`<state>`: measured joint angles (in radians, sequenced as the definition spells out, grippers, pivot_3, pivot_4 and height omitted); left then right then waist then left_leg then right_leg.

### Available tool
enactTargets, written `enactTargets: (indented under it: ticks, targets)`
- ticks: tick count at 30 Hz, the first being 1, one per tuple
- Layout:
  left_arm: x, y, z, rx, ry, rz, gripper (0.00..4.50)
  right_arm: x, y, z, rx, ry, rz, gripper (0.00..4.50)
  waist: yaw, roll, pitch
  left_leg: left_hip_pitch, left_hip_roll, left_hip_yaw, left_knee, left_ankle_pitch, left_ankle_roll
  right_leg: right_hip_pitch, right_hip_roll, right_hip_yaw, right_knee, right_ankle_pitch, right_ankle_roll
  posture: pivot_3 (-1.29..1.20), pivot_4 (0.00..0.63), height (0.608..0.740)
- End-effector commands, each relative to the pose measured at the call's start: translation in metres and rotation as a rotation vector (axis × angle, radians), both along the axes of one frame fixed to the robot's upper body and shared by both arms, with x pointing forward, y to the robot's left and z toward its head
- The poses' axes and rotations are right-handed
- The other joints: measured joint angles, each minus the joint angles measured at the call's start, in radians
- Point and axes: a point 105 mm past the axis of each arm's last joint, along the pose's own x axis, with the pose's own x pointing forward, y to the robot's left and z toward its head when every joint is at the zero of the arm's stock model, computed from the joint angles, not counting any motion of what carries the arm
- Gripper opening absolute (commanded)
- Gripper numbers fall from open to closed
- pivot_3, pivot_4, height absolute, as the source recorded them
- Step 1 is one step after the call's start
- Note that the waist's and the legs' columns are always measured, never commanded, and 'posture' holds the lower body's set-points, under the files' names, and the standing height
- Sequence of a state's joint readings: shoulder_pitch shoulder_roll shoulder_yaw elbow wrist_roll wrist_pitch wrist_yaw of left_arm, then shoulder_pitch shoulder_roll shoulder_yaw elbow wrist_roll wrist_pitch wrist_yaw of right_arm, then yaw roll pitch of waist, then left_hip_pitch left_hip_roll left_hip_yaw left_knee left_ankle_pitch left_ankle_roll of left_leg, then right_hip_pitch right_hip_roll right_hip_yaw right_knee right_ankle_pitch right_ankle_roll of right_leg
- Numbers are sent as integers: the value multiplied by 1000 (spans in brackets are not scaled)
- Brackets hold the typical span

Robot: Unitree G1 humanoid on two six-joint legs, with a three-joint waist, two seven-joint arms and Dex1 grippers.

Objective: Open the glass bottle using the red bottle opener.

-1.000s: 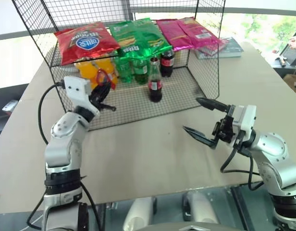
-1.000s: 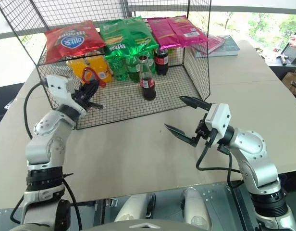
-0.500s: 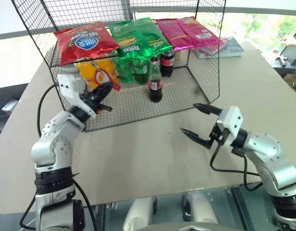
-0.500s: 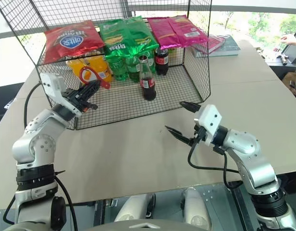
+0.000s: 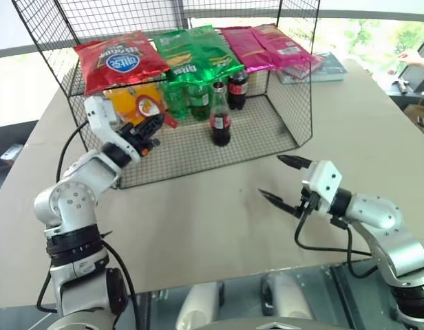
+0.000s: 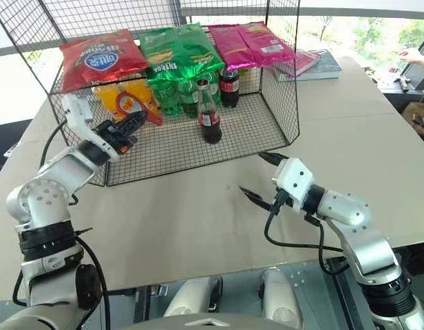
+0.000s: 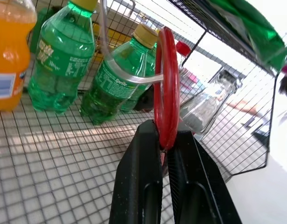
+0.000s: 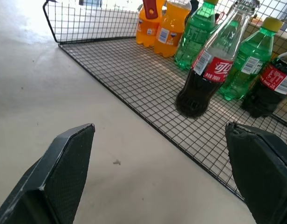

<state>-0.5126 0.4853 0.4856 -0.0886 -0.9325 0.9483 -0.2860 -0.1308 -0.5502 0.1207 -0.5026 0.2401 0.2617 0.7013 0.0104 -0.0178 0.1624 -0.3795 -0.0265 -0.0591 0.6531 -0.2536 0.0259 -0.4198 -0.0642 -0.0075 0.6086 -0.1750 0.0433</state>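
The left gripper (image 5: 151, 126) is clamped tight on the red bottle opener (image 5: 146, 106), its two black fingers (image 7: 139, 177) pinching the handle so that the loop head stands up past the fingertips. It hangs at the near left corner of the wire rack (image 5: 294, 96), above the mesh floor.

The right gripper (image 5: 284, 180) has its fingers spread wide with nothing between them. It hovers over the table (image 5: 219, 227) just in front of the rack's near right edge, pointing toward the rack.

The glass bottle (image 5: 220, 115) stands upright on the rack's mesh floor, near the middle and apart from both grippers, holding dark drink up to its narrow clear neck, a red label round its middle.

Behind it, toward the far side, green bottles (image 5: 188, 96) stand in a row with a squat dark cola bottle (image 5: 238, 88) to their right and orange drink bottles (image 5: 133, 96) to their left.

On the rack's upper shelf lie a red snack bag (image 5: 115, 60), green bags (image 5: 198, 51) and pink bags (image 5: 267, 45).
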Motion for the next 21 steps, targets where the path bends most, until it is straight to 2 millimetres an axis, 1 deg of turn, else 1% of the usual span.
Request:
enactTargets:
  ticks: [1,4,6,11,15,18,21]
  targets:
    - [-3,1,11,-36,0,-13,84,-3,3,8,-15,-47,-14,4500,0,0,0,0,0,0,0,0,-1,0,0,0,0,0,0,0,150,740]
    - [-4,-2,13,-50,-4,-23,84,-2,3,8,-19,-43,-17,4500,0,0,0,0,0,0,0,1,-1,0,0,0,0,0,0,0,150,740]
    - [-9,-4,13,-41,-16,-51,84,-2,4,9,-14,-40,-12,4500,1,0,0,0,0,0,0,1,-1,0,0,0,0,0,0,0,150,740]
    - [-20,-4,18,-7,-118,-74,84,-7,8,8,-1,11,51,4500,0,0,0,0,0,1,0,1,-1,0,0,1,0,0,0,0,150,740]
    - [-21,-2,24,-71,-138,-71,84,-7,8,7,-17,34,63,4500,4,0,0,0,0,0,0,1,-1,0,0,1,0,0,0,0,150,740]
    - [-16,6,23,-180,-82,-29,84,-7,8,6,-29,44,64,4500,3,0,0,0,0,1,0,1,-1,0,0,1,0,0,0,0,150,740]
    - [-15,8,27,-247,-60,-25,84,-6,8,6,-35,50,65,4500,0,-1,0,0,0,0,0,1,-1,0,0,1,0,0,0,0,150,740]
